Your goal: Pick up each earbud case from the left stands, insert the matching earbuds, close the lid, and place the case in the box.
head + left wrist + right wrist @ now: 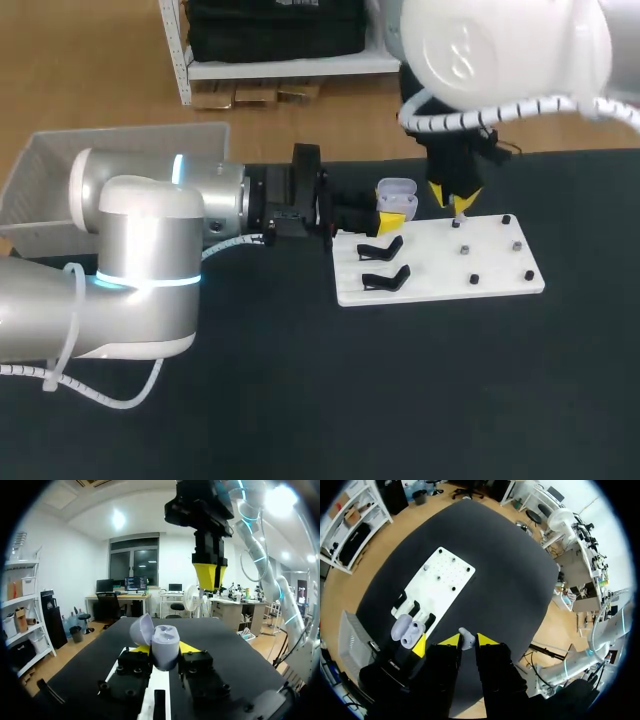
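Lilac case [165, 647], lid open, held upright by L gripper [165, 651]; R gripper [468, 640], pinching an earbud [465, 637], hangs higher & off to one side, not over it.

Smooth matt plastic earbud case [165, 647]; matt black table [400, 400]; smooth white plastic board [440, 270]; glossy right arm shell [500, 50].

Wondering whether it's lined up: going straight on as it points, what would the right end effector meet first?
Probably the black table top beside the white pegged board, not the open lilac earbud case, though depth is unclear. The small pale earbud in the right end effector would touch first.
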You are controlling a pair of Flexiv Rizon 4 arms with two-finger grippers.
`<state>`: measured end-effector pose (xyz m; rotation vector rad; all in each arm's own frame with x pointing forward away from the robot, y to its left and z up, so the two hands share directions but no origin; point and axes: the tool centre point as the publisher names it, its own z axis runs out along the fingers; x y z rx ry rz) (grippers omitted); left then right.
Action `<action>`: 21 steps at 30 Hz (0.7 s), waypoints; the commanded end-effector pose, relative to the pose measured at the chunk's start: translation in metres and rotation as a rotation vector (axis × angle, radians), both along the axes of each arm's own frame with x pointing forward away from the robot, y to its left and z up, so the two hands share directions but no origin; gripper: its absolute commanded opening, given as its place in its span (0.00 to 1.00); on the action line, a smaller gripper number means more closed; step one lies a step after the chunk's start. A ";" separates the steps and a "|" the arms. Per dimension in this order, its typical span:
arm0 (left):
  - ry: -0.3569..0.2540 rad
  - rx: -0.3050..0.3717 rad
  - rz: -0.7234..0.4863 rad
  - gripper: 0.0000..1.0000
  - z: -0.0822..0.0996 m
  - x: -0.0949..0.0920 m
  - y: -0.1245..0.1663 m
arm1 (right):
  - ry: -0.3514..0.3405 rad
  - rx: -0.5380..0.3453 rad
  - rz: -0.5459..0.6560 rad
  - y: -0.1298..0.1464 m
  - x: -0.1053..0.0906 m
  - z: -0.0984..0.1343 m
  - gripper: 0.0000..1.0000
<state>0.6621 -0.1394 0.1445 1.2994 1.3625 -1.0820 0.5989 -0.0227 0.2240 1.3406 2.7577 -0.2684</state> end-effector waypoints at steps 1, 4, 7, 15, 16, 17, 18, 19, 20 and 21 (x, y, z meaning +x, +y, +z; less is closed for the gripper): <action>-0.004 -0.007 0.004 0.00 -0.001 0.000 0.000 | 0.018 -0.009 -0.002 0.001 0.004 0.001 0.00; -0.004 -0.007 0.004 0.00 -0.001 0.000 0.000 | 0.018 -0.009 -0.002 0.001 0.004 0.001 0.00; -0.004 -0.007 0.004 0.00 -0.001 0.000 0.000 | 0.018 -0.009 -0.002 0.001 0.004 0.001 0.00; -0.004 -0.007 0.004 0.00 -0.001 0.000 0.000 | -0.037 -0.008 -0.071 0.028 0.020 0.009 0.00; -0.004 -0.007 0.004 0.00 -0.001 0.000 0.000 | -0.043 -0.014 -0.090 0.031 0.022 0.010 0.00; -0.004 -0.007 0.004 0.00 -0.001 0.000 0.000 | -0.049 -0.014 -0.086 0.034 0.023 0.011 0.00; -0.004 -0.007 0.004 0.00 -0.001 0.000 0.000 | -0.053 -0.009 -0.097 0.037 0.024 0.012 0.00; -0.004 -0.007 0.004 0.00 -0.001 0.000 0.000 | -0.052 -0.011 -0.102 0.039 0.026 0.012 0.00; -0.004 -0.007 0.004 0.00 -0.001 0.000 0.000 | -0.053 -0.004 -0.099 0.042 0.026 0.013 0.00; -0.004 -0.007 0.004 0.00 -0.001 0.000 0.000 | -0.049 -0.003 -0.110 0.044 0.027 0.014 0.00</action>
